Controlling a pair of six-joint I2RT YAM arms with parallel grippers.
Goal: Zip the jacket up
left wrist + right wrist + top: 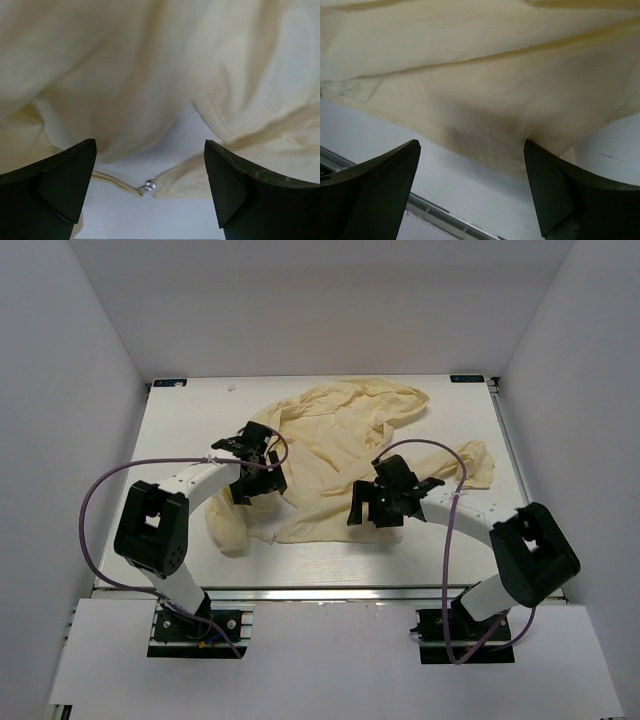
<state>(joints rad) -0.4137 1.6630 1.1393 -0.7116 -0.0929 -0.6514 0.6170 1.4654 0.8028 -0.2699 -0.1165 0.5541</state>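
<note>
The jacket (335, 455) is lying crumpled across the middle of the white table (440, 550) in the top view. Its pale cream fabric is bunching toward the upper centre of the frame, one sleeve is trailing out to the right, and another fold is drooping toward the lower left. The front is lying open and rumpled rather than flat. The left gripper (262, 455) is hovering at the jacket's left edge, left of centre in the frame. The right gripper (372, 502) is hanging over the lower hem, just right of centre. In the left wrist view, the left gripper (150, 147) is holding its jaws wide apart with nothing between them. Cream folds are filling the upper frame, and a wedge of bare table (165, 150) is showing through the gap. Low in the centre, a small silvery metal piece (149, 186) is sitting on the table at the end of a thin cream strip, and I cannot tell exactly which part it is. In the right wrist view, the right gripper (470, 145) is also holding its jaws spread and is gripping nothing. The jacket's hem (485, 135) is draping across the upper frame above a strip of white table. A metal rail (435, 210) is running along the table edge at the lower left.
</note>
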